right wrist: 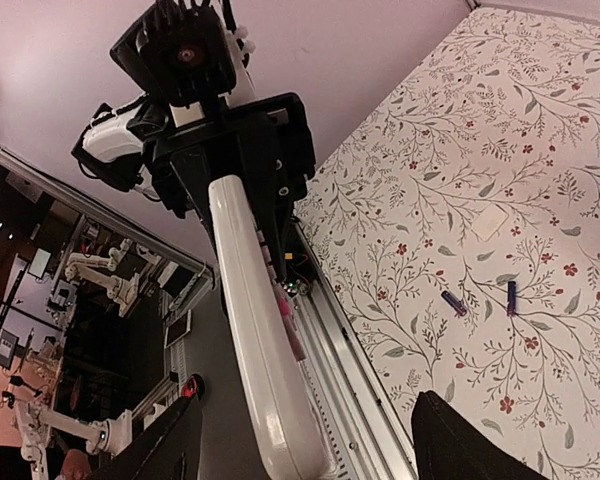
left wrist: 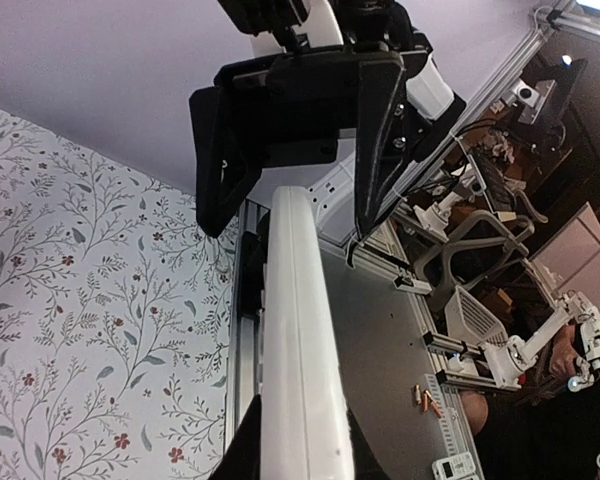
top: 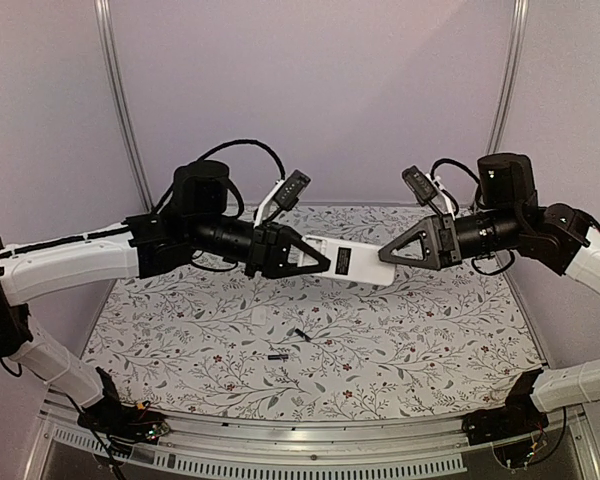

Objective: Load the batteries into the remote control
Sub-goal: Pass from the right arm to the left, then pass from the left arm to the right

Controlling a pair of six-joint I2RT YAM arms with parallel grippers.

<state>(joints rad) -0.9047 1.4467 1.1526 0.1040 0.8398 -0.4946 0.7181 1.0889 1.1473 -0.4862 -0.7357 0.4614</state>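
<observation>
The remote [top: 352,262] hangs over the middle of the table [top: 460,340]. Its 9 o'clock end is clamped in the left gripper [top: 325,262], and its 3 o'clock end sits between the spread fingers of the right gripper [top: 385,262]. At the remote's 7 o'clock a battery [top: 302,333] lies on the table, with a second battery [top: 278,355] at its 7 o'clock and a flat piece [top: 263,318] at its 10 o'clock.

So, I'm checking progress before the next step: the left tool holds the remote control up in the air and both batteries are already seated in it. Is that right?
Not quite. The left tool does hold the remote control up in the air, but the batteries are not in it. Both lie loose on the floral tablecloth, as the right wrist view shows.
</observation>
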